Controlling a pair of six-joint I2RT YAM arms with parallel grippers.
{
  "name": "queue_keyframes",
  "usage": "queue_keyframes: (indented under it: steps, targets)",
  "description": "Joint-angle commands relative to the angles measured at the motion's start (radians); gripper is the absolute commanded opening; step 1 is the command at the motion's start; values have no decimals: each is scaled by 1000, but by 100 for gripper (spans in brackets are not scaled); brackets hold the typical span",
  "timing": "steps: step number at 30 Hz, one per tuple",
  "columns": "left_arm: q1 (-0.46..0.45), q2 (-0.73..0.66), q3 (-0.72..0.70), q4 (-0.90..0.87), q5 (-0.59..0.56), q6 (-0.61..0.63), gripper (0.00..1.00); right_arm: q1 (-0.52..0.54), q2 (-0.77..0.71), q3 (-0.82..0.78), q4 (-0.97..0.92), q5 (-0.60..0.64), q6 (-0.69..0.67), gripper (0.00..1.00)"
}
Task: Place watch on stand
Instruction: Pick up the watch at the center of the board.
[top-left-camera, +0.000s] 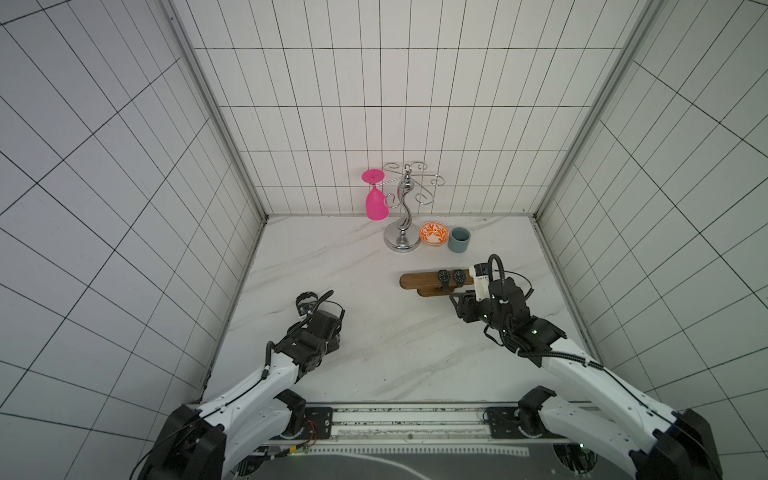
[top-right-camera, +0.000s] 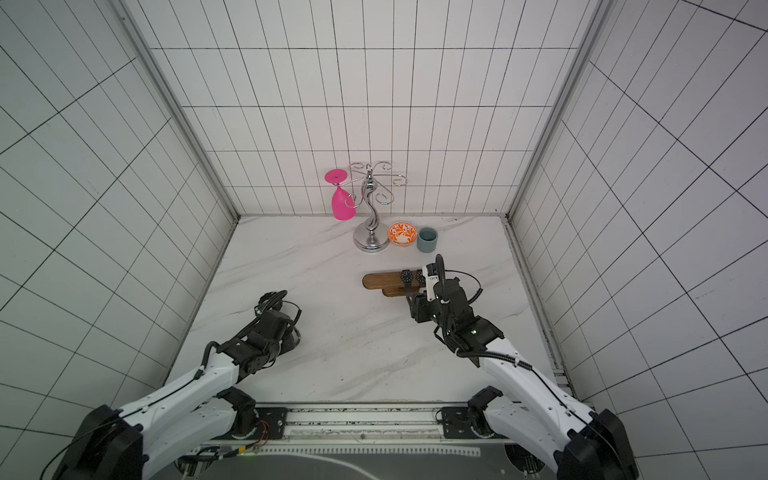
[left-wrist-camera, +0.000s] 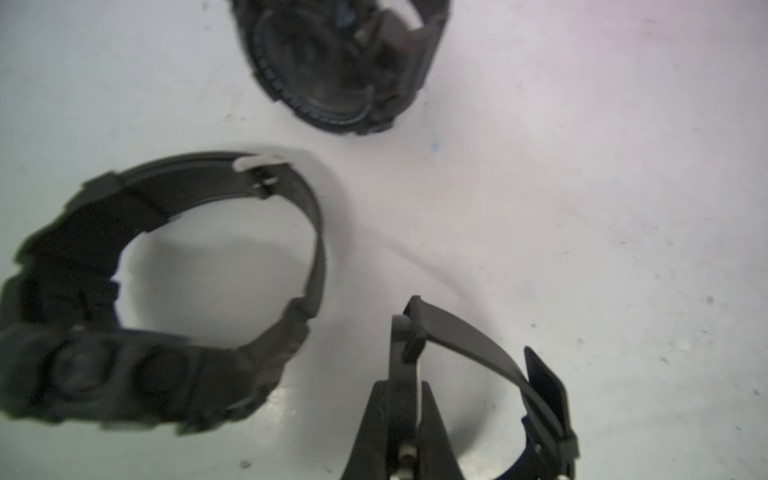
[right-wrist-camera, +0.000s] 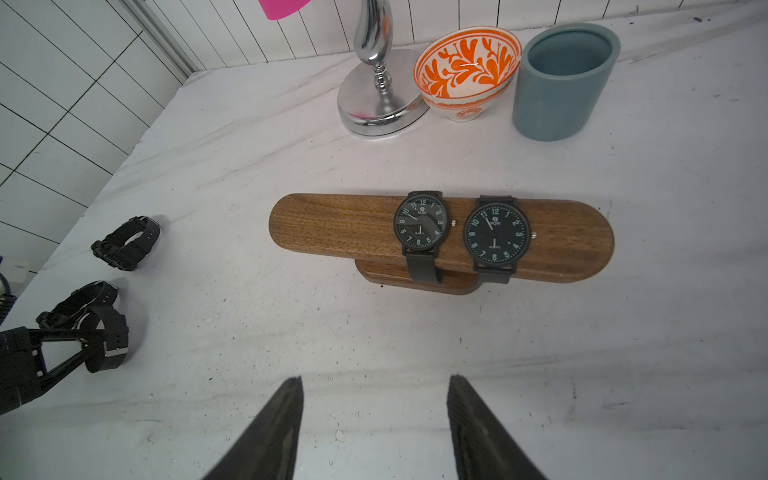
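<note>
L gripper (left-wrist-camera: 403, 386) is pinched tight on the strap of a black watch (left-wrist-camera: 469, 336), low over the table (right-wrist-camera: 249, 332) on the robot's left, well apart from the stand (right-wrist-camera: 345, 226). Can't tell if it's off the surface yet. 2 more lie loose near it: spare watch A (left-wrist-camera: 158, 374) just beside, spare watch B (left-wrist-camera: 332, 70) a bit further. The stand already carries mounted watch 1 (right-wrist-camera: 420, 224) and mounted watch 2 (right-wrist-camera: 496, 235), side by side toward the end nearest the R arm; rest of the bar is bare. R gripper (right-wrist-camera: 376, 380) has fingers spread, empty, hovering just in front of the stand. My est: grasp done. Left to do: carry across, then slip the strap over the free bar end.
</note>
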Motion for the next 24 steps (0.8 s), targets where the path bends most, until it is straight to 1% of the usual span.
queue_keyframes:
  steps: [1, 4, 8, 10, 12, 16, 19, 24]
  targets:
    - [-93, -25, 72, 121, -25, 113, 4, 10, -45, -44, -20, -14, 16, 57]
    - [-202, -28, 103, 214, -64, 211, 4, 10, -90, -50, -15, -50, 26, 57]
    - [-322, -16, 114, 410, -77, 367, 4, 13, -161, -60, -5, -102, 41, 57]
    - [-366, -7, 114, 518, -61, 460, 4, 15, -192, -67, 5, -122, 52, 57]
    - [-405, 6, 105, 655, -19, 564, 4, 18, -226, -81, 24, -153, 63, 57]
    - [-457, 52, 108, 836, 73, 721, 4, 21, -265, -104, 67, -231, 87, 55]
    - [-465, 100, 110, 947, 161, 797, 4, 29, -287, -121, 109, -292, 104, 55]
    - [-469, 161, 120, 1072, 309, 932, 3, 66, -324, -137, 173, -339, 116, 53]
